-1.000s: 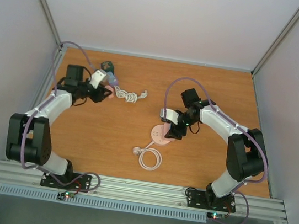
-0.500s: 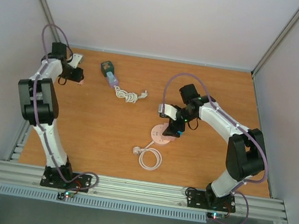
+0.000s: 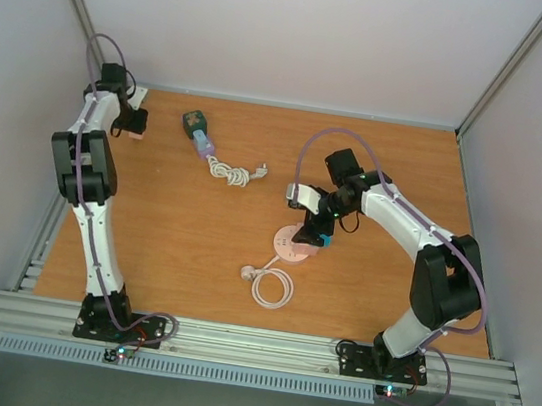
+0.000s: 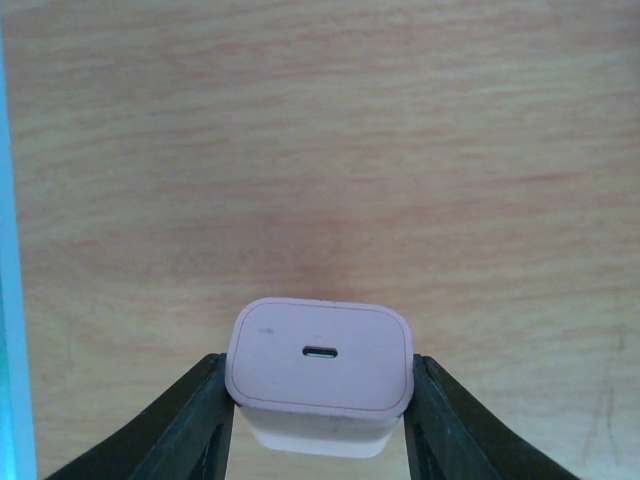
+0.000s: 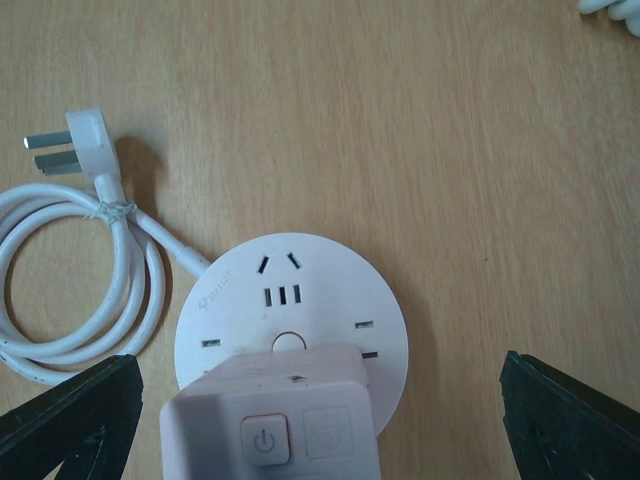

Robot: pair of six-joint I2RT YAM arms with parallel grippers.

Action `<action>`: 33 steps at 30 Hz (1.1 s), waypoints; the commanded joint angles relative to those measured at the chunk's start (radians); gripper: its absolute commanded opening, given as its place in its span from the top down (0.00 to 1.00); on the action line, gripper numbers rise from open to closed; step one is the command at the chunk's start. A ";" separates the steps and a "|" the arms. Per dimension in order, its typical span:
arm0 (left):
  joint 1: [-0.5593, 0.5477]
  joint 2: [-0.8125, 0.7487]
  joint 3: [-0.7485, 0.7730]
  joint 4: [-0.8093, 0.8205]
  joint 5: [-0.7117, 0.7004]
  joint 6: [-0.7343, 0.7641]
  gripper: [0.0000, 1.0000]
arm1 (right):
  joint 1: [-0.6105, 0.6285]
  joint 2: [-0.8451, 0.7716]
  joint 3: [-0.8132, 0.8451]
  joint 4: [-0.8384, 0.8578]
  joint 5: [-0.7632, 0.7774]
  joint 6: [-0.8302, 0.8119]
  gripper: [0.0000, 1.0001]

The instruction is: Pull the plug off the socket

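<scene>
A round white socket (image 3: 290, 247) lies mid-table, and it also shows in the right wrist view (image 5: 290, 290). A pale pink plug block with a power button (image 5: 270, 425) sits in it on the near side. My right gripper (image 3: 314, 229) hovers over that plug, open, with its fingertips (image 5: 70, 410) wide apart on either side and touching nothing. My left gripper (image 3: 136, 130) is at the table's back left corner. It is shut on a small pink charger plug (image 4: 320, 355) with a USB-C port, held just above the wood.
The socket's white cable (image 3: 271, 286) lies coiled in front of it, its pronged end free (image 5: 60, 145). A green block with a purple adapter (image 3: 197, 127) and a white cord (image 3: 232, 170) lie at the back. The enclosure walls stand close to the left arm.
The left arm has swung from beside the green block to the back left corner, carrying the pink charger plug. The right gripper has shifted slightly over the socket.
</scene>
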 commanded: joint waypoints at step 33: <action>-0.150 -0.564 -0.564 0.153 0.398 0.329 0.19 | -0.255 -0.051 0.221 -0.185 -0.313 0.451 0.05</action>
